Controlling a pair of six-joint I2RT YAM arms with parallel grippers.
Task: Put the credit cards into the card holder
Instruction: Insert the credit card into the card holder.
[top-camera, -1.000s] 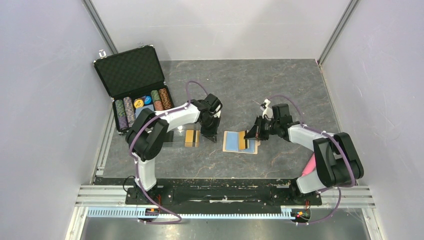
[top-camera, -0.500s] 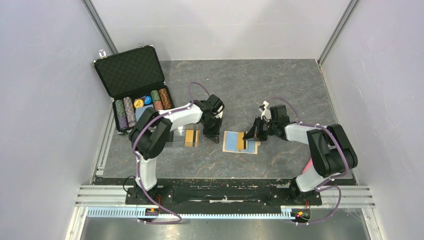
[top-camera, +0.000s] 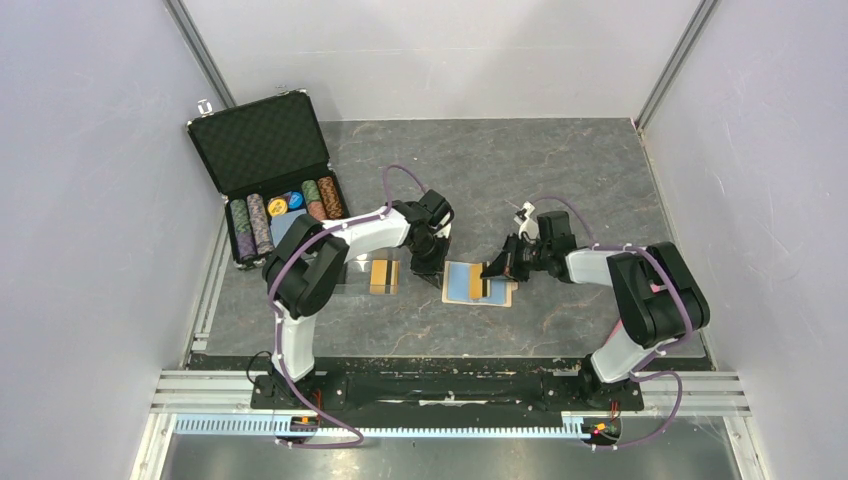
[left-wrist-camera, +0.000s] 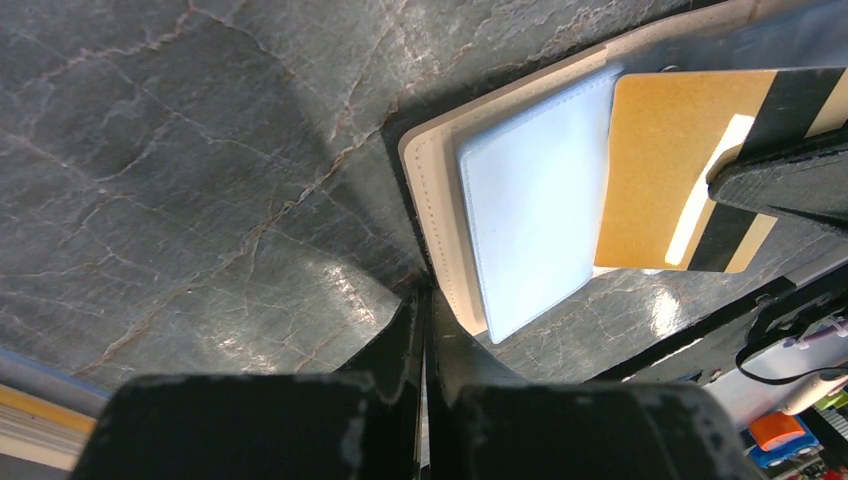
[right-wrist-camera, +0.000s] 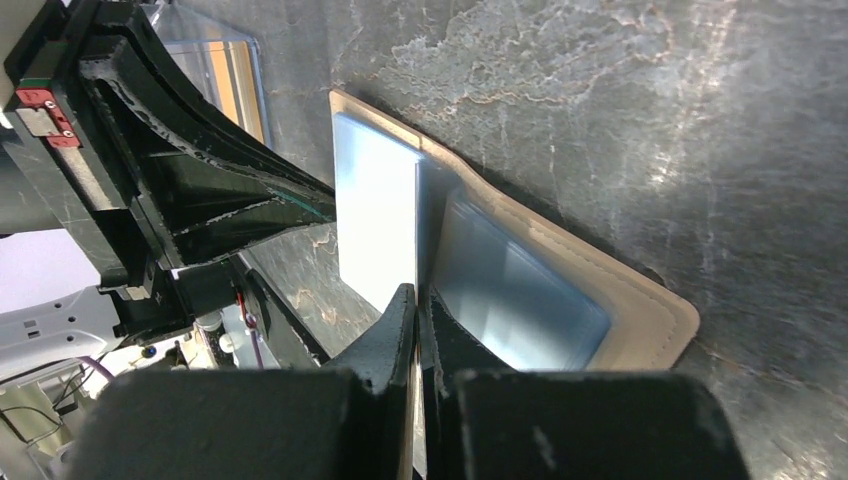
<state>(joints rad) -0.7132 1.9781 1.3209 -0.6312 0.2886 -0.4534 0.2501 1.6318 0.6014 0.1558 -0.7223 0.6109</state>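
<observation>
Both arms had closed in on the wallet (top-camera: 458, 287) since a second earlier, the right one sliding its gold card (left-wrist-camera: 660, 170) farther over the blue lining. Right gripper (top-camera: 494, 270), at the wallet's three o'clock, pinched that card's edge; left gripper (top-camera: 432, 268), shut and empty, rested against the nine o'clock rim. Thin, stiff and slick, the card probably wanted an edge grip and a flat push. Another card (top-camera: 383, 276) lay beyond at nine o'clock.
</observation>
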